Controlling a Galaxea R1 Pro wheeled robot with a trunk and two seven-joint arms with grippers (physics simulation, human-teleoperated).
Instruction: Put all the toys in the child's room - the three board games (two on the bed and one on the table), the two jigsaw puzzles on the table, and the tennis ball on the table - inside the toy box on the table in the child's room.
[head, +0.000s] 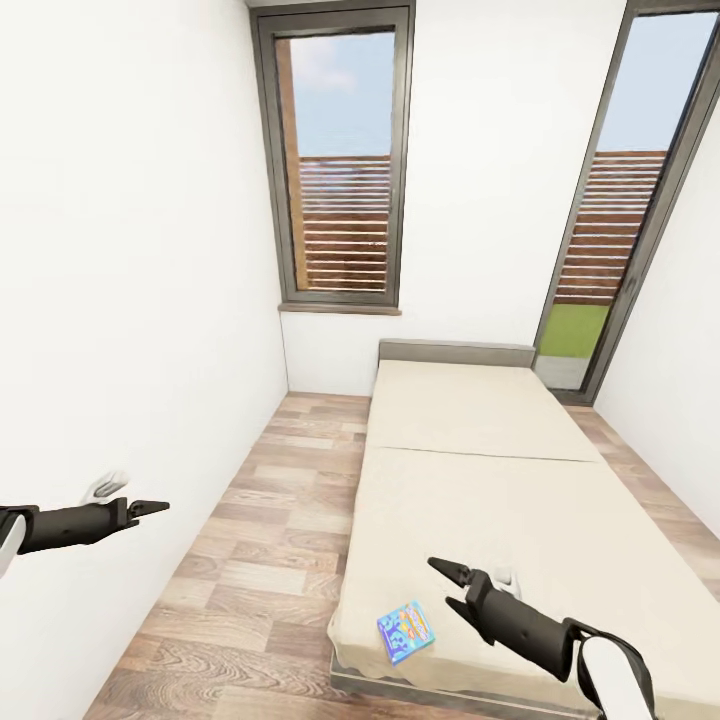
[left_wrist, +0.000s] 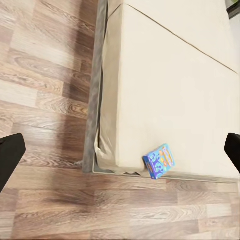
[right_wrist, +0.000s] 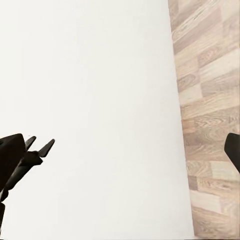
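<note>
White walls close in a narrow room, with a tall window (head: 340, 170) at the far end and a glazed door (head: 625, 210) to its right giving onto a slatted fence and grass. Wood-plank floor (head: 260, 540) runs along the left of the bed (head: 480, 500), whose cream mattress fills most of the width inside a grey padded edge. Both arms hang out in front, carrying nothing, which I take for the posture of a robot just arriving at the bed. Its right gripper (head: 446, 586) hovers over the mattress near the foot, jaws parted; its left gripper (head: 158, 508) reaches over the floor beside the wall, tips wide apart with nothing between them. One board game (head: 408, 631), a blue printed box, lies flat at the mattress's near corner, just beside the right gripper, probably the first pick
</note>
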